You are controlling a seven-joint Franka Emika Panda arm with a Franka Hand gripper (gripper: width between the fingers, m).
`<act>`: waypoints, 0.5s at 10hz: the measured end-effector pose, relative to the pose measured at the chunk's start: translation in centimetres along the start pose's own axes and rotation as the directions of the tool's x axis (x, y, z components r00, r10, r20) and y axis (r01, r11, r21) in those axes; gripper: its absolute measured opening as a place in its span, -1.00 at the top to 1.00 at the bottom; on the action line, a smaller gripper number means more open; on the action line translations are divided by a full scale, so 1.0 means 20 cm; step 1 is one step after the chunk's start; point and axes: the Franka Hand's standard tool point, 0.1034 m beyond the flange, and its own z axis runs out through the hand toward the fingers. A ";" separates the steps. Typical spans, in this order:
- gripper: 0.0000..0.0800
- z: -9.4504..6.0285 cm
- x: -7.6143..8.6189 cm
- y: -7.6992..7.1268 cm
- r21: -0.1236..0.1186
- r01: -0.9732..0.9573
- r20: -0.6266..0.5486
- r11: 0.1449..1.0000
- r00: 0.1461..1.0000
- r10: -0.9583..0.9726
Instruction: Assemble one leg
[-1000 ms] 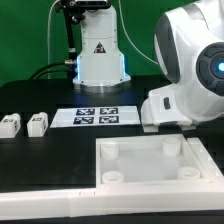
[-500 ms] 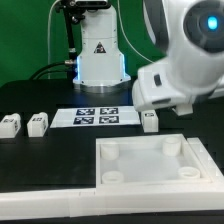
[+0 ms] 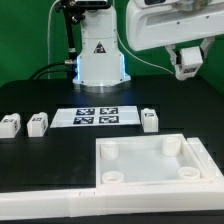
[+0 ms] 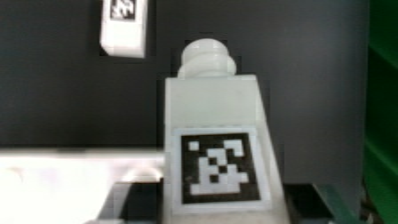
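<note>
My gripper (image 3: 188, 66) is high at the exterior view's upper right, shut on a white leg (image 3: 189, 61) and holding it in the air. In the wrist view the held leg (image 4: 217, 130) fills the middle, tag facing the camera, rounded peg end pointing away, between my gripper (image 4: 221, 203). Three more legs lie on the black table: two at the exterior view's left (image 3: 11, 124) (image 3: 38, 123) and one (image 3: 150, 120) right of the marker board, which also shows in the wrist view (image 4: 125, 26). The large white top (image 3: 110, 150) lies at the front.
The marker board (image 3: 97, 116) lies flat in the middle of the table. The arm's white base (image 3: 99, 55) stands behind it. A white bar (image 3: 40, 205) runs along the front edge beside the top.
The arm has risen from low over the table's right side to high at the upper right, carrying a leg. The leg beside the marker board is uncovered.
</note>
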 end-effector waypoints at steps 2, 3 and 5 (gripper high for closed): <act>0.27 0.00 0.00 0.02 -0.012 0.004 -0.185 1.000 0.983 -0.006; 0.27 -0.01 0.01 0.03 -0.019 0.015 -0.275 1.000 0.961 -0.020; 0.27 -0.31 0.13 0.19 -0.041 0.026 -0.422 0.999 0.906 -0.041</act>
